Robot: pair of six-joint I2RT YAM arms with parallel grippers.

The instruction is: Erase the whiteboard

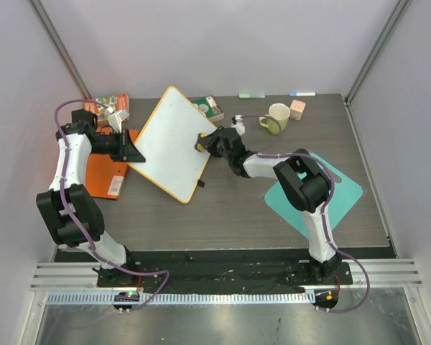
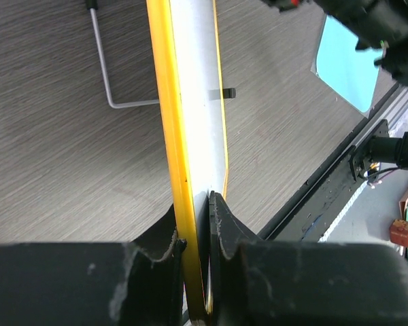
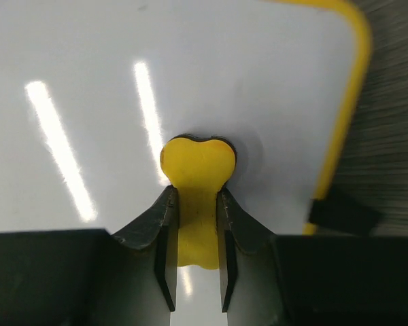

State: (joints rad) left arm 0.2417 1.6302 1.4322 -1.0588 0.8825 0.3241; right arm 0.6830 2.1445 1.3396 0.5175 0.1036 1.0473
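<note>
The whiteboard (image 1: 171,140) is a white board with a thin yellow frame, lying tilted at the table's middle left; its face looks blank. My left gripper (image 1: 133,151) is shut on its left edge; in the left wrist view the yellow frame (image 2: 171,136) runs edge-on between my fingers (image 2: 221,224). My right gripper (image 1: 203,143) is shut on a small yellow eraser (image 3: 197,197) and presses it onto the board's white face (image 3: 190,75) near the right edge. The black end of a metal rod behind the board sticks out past the frame beside it.
An orange flat folder (image 1: 108,172) lies under my left arm. A teal cutting board (image 1: 345,190) lies at the right. A yellow mug (image 1: 276,117), a pink cube (image 1: 297,109), small boxes (image 1: 108,104) and a card (image 1: 212,108) stand along the back.
</note>
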